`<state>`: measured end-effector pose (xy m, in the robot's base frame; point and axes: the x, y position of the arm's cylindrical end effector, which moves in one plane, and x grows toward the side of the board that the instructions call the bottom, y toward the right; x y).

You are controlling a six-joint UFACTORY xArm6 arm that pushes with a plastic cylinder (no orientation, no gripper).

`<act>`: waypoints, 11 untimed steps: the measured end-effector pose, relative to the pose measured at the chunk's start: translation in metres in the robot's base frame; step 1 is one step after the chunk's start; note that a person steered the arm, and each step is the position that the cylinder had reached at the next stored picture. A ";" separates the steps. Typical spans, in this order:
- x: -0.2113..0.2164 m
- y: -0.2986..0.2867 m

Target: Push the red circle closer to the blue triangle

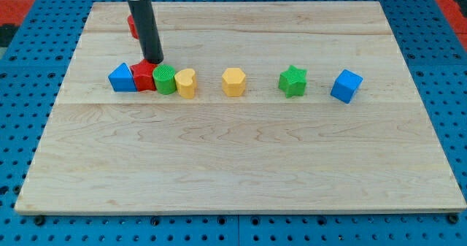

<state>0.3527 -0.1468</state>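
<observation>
The rod comes down from the view's top left, and my tip [154, 61] rests at the upper edge of a red star block [144, 77]. That block sits touching the blue triangle [122, 78] on its left and a green round block [166, 79] on its right. Another red piece [132, 25], mostly hidden behind the rod, lies farther up the counter [241, 166]. There are no jaws here, only the rod. Rightward along the row stand a yellow heart [187, 83], a yellow hexagon [233, 82], a green star [292, 81] and a blue cube [346, 85].

A lab bench: wooden board [241, 151] on a blue perforated mounting plate [29, 93].
</observation>
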 end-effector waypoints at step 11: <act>0.014 -0.102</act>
